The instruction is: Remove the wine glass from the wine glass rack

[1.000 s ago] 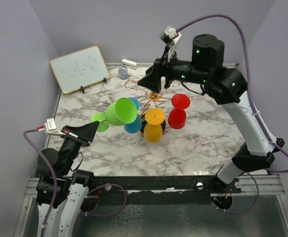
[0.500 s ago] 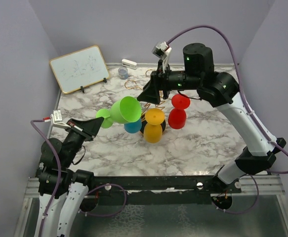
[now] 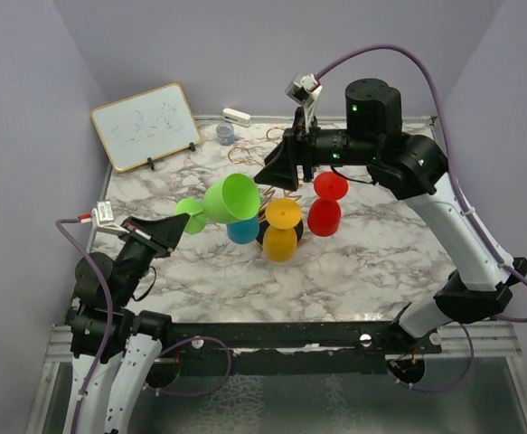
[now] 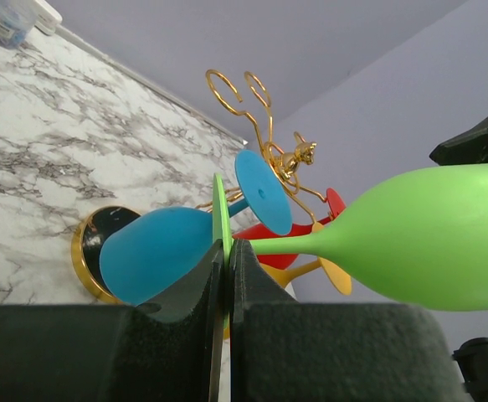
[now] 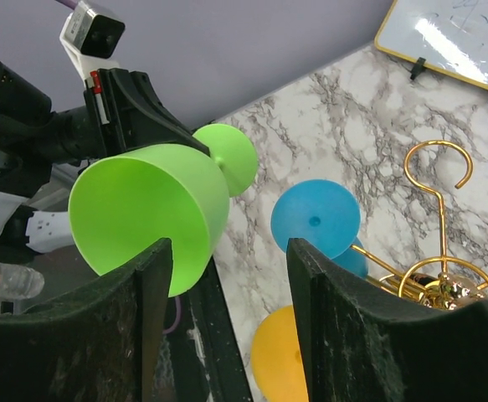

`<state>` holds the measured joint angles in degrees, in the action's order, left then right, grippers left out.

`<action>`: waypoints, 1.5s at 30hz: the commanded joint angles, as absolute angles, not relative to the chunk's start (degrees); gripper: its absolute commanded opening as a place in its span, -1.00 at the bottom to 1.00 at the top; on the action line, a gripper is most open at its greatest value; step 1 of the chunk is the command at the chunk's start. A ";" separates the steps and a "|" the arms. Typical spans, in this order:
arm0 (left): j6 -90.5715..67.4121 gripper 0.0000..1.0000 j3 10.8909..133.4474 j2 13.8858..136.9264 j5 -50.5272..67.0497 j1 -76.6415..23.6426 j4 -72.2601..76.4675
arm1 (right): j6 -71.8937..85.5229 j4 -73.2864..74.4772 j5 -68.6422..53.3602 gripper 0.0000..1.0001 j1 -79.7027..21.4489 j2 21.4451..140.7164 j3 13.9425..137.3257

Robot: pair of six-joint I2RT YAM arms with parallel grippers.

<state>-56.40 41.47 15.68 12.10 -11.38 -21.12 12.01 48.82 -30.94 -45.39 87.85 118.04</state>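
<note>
A green wine glass [image 3: 230, 199] lies on its side in the air, left of the gold wire rack [image 3: 287, 177]. My left gripper [image 3: 176, 231] is shut on the thin edge of its foot, as the left wrist view [image 4: 227, 251] shows; the green bowl [image 4: 428, 234] points right. My right gripper [image 3: 268, 172] is open and empty, just above and right of the bowl's rim; in its view [image 5: 229, 247] the green bowl [image 5: 143, 209] sits by the left finger. Blue [image 3: 242, 231], yellow [image 3: 281, 231] and red [image 3: 326, 206] glasses hang on the rack, on its black base [image 4: 105, 234].
A whiteboard [image 3: 145, 125] leans at the back left. A small grey-blue cup [image 3: 225, 134] and a white object [image 3: 237, 116] sit at the back edge. Purple walls close in on three sides.
My right gripper has moved slightly down towards the green bowl. My left gripper has moved the green glass slightly to the right.
</note>
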 commanded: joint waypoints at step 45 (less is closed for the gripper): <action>-42.87 0.56 47.29 16.57 -11.26 -11.42 -30.89 | 11.58 40.38 7.71 -0.98 -47.04 87.24 120.97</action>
